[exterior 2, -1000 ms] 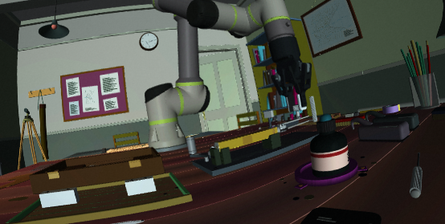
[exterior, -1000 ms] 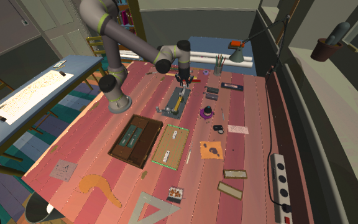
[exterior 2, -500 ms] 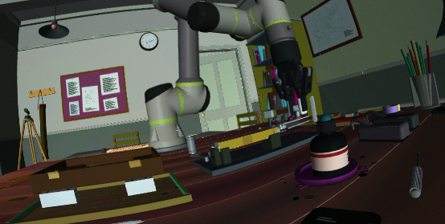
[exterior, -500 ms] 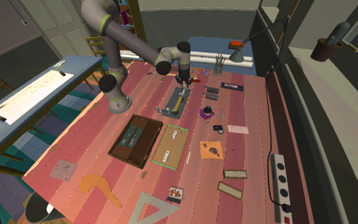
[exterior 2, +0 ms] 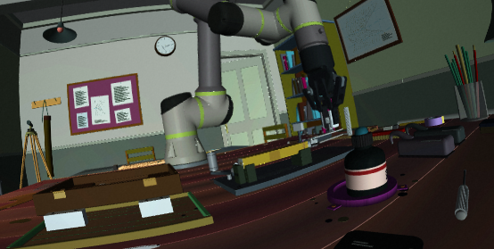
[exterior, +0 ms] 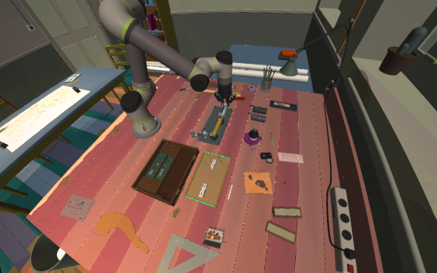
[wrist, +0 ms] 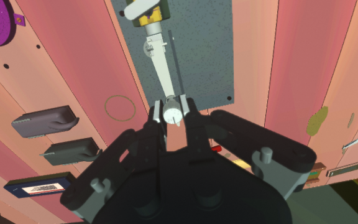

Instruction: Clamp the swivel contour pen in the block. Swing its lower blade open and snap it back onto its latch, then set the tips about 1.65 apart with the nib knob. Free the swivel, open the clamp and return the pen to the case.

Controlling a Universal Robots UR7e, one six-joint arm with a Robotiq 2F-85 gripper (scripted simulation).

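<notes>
My gripper [wrist: 171, 112] [exterior: 225, 103] [exterior 2: 329, 114] hangs over the far end of the grey clamp block [exterior: 214, 125] [exterior 2: 276, 167]. The small white nib knob [wrist: 171, 114] at the pen's tip end is clasped in its closed fingers. The swivel contour pen [wrist: 162, 70] [exterior: 220, 120] lies along the block, its pale blades running from the knob to the yellow handle [wrist: 149, 18] [exterior 2: 272, 152] held in the clamp. The open wooden case [exterior: 166, 170] [exterior 2: 107, 189] sits nearer the table's front, left of the block.
An ink bottle on a purple ring [exterior: 253, 136] [exterior 2: 363, 171] stands right of the block. Two grey staplers [wrist: 43, 120] [exterior: 259, 113] and a dark blue box [wrist: 37, 186] lie beyond it. A green-edged board [exterior: 208, 178] lies beside the case, and a pencil cup [exterior: 266, 81] stands at the table's back.
</notes>
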